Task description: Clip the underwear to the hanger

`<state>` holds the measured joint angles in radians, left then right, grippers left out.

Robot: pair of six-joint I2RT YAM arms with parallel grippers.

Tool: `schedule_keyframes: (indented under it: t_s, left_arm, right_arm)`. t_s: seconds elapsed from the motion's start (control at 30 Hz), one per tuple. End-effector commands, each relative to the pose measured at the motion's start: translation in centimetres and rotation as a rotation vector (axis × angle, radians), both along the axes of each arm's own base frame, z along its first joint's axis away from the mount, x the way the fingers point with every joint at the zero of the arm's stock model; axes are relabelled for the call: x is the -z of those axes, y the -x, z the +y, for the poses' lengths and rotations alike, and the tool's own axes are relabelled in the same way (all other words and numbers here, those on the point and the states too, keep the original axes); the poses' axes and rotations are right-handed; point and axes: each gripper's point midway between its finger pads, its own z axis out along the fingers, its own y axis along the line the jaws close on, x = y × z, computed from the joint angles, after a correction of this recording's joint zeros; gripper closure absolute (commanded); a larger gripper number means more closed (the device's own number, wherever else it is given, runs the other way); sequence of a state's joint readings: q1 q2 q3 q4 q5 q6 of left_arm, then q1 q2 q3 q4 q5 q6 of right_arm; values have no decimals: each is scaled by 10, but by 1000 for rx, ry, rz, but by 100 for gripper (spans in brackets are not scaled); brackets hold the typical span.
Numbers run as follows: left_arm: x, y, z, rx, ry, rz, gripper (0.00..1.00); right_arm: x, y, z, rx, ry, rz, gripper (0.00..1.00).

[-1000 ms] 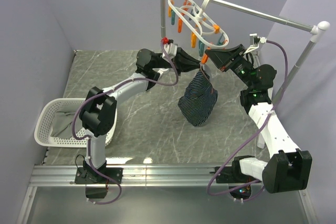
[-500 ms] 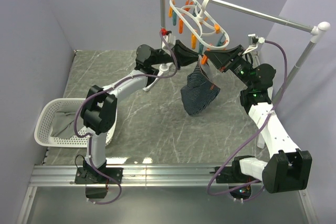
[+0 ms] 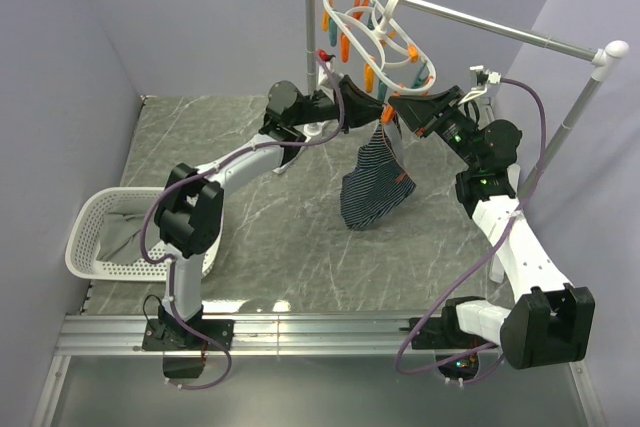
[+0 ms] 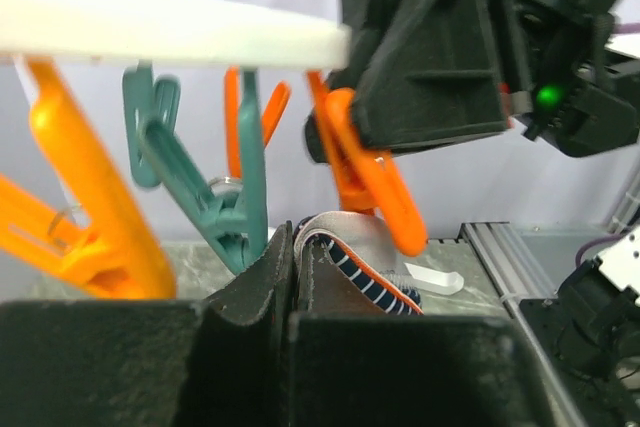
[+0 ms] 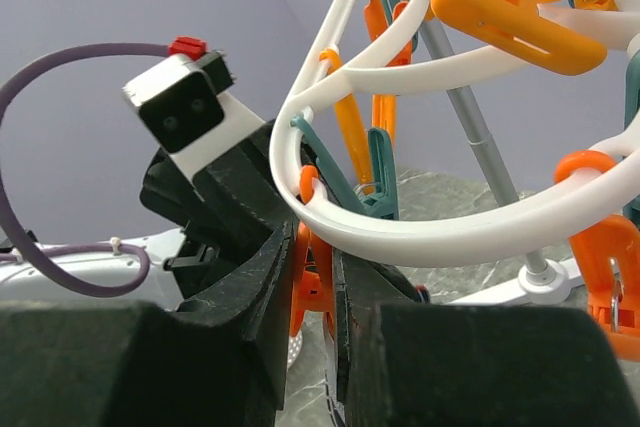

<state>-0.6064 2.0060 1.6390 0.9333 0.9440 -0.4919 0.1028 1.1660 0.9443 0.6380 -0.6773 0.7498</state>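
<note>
The white oval hanger [image 3: 385, 32] hangs from the rail, with orange and teal pegs dangling. The striped navy underwear [image 3: 372, 185] hangs below its near edge. My left gripper [image 3: 368, 110] is shut on the underwear's waistband [image 4: 352, 252], holding it up just under an orange peg [image 4: 368, 175]. In the left wrist view the left gripper [image 4: 293, 247] sits beside a teal peg [image 4: 215, 197]. My right gripper [image 3: 402, 107] is shut on that orange peg [image 5: 315, 282], squeezing its handles just under the hanger ring [image 5: 430, 237]. In the right wrist view the right gripper [image 5: 315, 247] faces the left gripper's black body.
A grey metal rail stand [image 3: 480, 22] carries the hanger, and its left post [image 3: 308, 42] is just behind my left gripper. A white basket [image 3: 85, 222] holding a grey-green cloth [image 3: 125, 232] stands at the table's left edge. Walls close in on the left and right.
My left gripper has moved a little sideways with the waistband, and the hanging underwear has swung slightly left. My right gripper has stayed on the orange peg.
</note>
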Motion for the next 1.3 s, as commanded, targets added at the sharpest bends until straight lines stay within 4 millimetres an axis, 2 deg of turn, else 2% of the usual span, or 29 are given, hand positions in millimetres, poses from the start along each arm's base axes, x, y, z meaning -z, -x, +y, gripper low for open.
schedule_keyframes:
  t_s: [0.0, 0.07, 0.33, 0.5, 1.0, 1.27]
  left_arm:
    - [-36, 7, 3, -69, 23, 41, 100]
    - [-32, 1, 1, -114, 12, 81, 100]
    - [-46, 4, 3, -153, 29, 170, 100]
    - [-52, 6, 2, -157, 33, 176, 100]
    - [-43, 1, -9, -293, -9, 303, 100]
    - [-55, -5, -9, -341, 14, 360, 100]
  right_arm:
    - [-29, 19, 6, -27, 8, -102, 100]
    - [-30, 19, 5, -16, 1, -100, 100]
    - [-24, 7, -7, 126, 59, -108, 100]
    - [-28, 5, -14, 190, 69, -126, 100]
    - [-29, 2, -20, 240, 36, -116, 100]
    - [-26, -2, -24, 289, 58, -112, 100]
